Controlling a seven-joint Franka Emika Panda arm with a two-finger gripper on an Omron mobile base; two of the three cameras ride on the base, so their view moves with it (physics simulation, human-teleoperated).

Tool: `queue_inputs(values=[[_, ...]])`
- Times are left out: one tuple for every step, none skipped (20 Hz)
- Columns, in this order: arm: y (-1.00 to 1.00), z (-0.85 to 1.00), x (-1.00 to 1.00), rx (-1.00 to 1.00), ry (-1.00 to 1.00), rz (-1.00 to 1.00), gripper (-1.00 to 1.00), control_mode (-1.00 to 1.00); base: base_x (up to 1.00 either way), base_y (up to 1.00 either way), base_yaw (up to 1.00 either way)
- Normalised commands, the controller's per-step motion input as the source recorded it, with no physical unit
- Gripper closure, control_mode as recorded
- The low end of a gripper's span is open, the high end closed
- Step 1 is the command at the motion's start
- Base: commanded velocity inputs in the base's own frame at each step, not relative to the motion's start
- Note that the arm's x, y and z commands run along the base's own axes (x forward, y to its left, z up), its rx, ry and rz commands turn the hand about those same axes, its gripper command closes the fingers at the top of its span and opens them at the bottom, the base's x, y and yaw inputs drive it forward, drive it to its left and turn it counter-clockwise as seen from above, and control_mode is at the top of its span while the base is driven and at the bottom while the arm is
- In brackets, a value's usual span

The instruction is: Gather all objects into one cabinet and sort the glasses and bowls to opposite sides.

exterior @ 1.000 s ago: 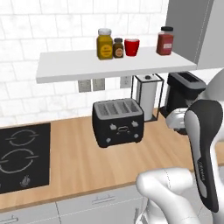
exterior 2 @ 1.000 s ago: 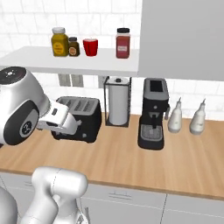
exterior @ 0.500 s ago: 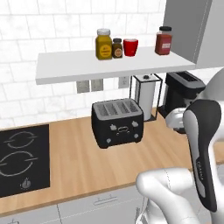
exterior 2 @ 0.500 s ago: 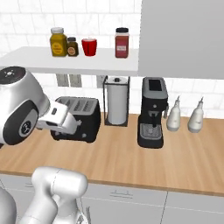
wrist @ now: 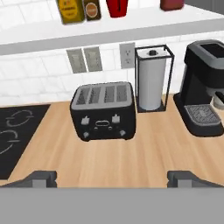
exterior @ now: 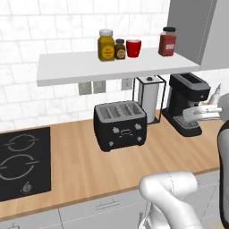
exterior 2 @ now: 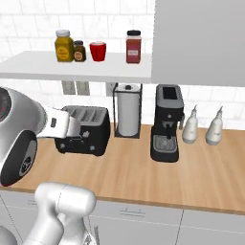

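Observation:
A red cup point(exterior: 133, 48) point(exterior 2: 97, 51) stands on the white wall shelf point(exterior: 89, 69) point(exterior 2: 57, 64) between lidded spice jars; its base point(wrist: 117, 6) shows at the top of the hand view. The grey cabinet point(exterior: 188, 27) point(exterior 2: 198, 40) hangs to the right of the shelf with its door closed. The bowls are out of view. My gripper point(wrist: 113, 178) is open with nothing between its fingers. It hovers over the wooden counter point(wrist: 144, 153), facing the toaster.
On the counter stand a black toaster point(exterior: 120, 126) point(exterior 2: 83, 130) point(wrist: 103, 111), a paper towel holder point(exterior: 150, 96) point(exterior 2: 127, 111) point(wrist: 151, 78), a black coffee machine point(exterior: 188, 105) point(exterior 2: 167, 123) point(wrist: 205, 103) and two white bottles point(exterior 2: 190, 125). A black hob point(exterior: 20, 163) lies at the left.
The arm's upper link has swung toward the right edge of the left base view. The gripper stays open; nothing on the shelf or counter has moved.

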Motion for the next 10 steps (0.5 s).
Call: queue_inputs(values=[[0.0, 0.54, 0.0, 0.12, -0.46, 0.08, -1.0, -1.0, 0.0, 0.0, 0.0], [0.0, 0.36, 0.0, 0.09, -0.39, 0.07, -1.0, -1.0, 0.0, 0.0, 0.0], [0.0, 0.34, 0.12, 0.08, -0.36, 0.05, -1.0, -1.0, 0.0, 0.0, 0.0], [0.0, 0.39, 0.34, 0.06, -0.34, 0.03, -1.0, -1.0, 0.0, 0.0, 0.0], [0.15, 0.11, 0.56, 0.0, -0.15, 0.0, -1.0, -1.0, 0.0, 0.0, 0.0], [0.13, 0.13, 0.56, 0.0, -0.13, 0.0, -1.0, -1.0, 0.0, 0.0, 0.0], [0.0, 0.17, 0.45, 0.0, -0.12, 0.0, -1.0, -1.0, 0.0, 0.0, 0.0], [0.0, 0.17, 0.44, 0.0, -0.11, 0.0, -1.0, -1.0, 0.0, 0.0, 0.0], [0.0, 0.3, 0.44, 0.0, -0.05, 0.0, -1.0, -1.0, 0.0, 0.0, 0.0], [0.0, 0.34, 0.42, 0.0, 0.0, 0.0, -1.0, -1.0, 0.0, 0.0, 0.0]])
